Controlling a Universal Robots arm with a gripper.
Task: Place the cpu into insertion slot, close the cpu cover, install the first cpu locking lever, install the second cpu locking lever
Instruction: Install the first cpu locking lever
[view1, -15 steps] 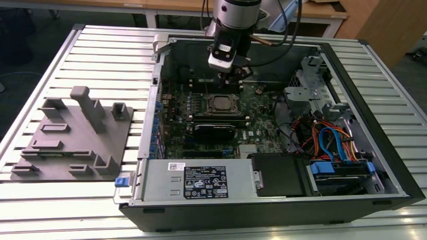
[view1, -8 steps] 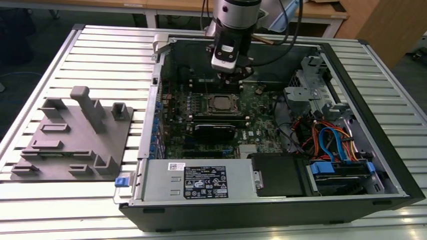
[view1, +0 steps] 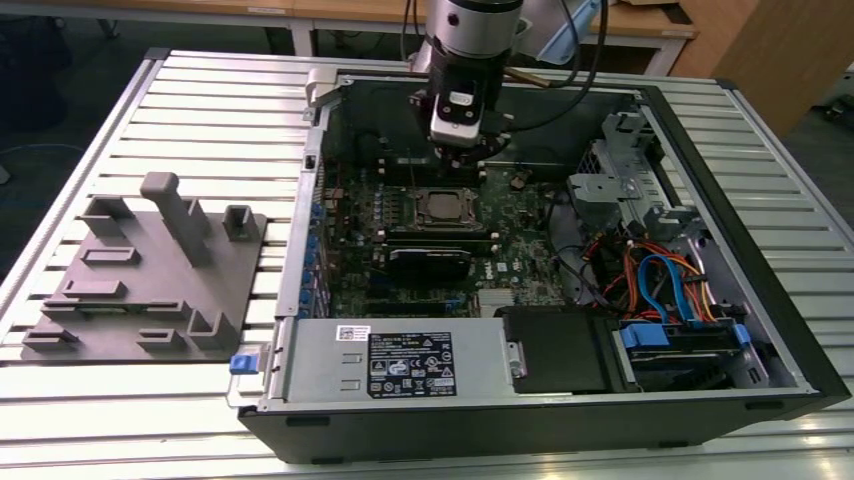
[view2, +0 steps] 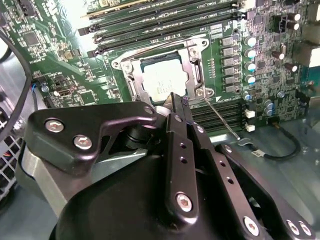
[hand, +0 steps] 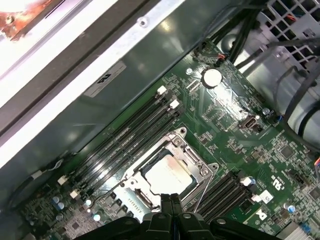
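A slatted aluminium table (view1: 200, 100) carries an open black computer case (view1: 534, 440). In the square metal-edged insertion slot (view1: 445, 207) lies the flat silver-grey cpu (view2: 165, 80), with the thin silvery cpu cover (view2: 195, 70) down over it. The black gripper (view2: 176, 100), fingers pressed together and empty, hovers near a thin wire locking lever (view2: 222, 120). Lever installation appears to be in hand and calls for precise contact.

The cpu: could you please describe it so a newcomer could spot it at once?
Look inside the open computer case at the green circuit board. Near its middle sits the insertion slot, topped by the silvery cpu cover. The cpu is the dull silver square in its window, unlike the long black memory slots beside it.
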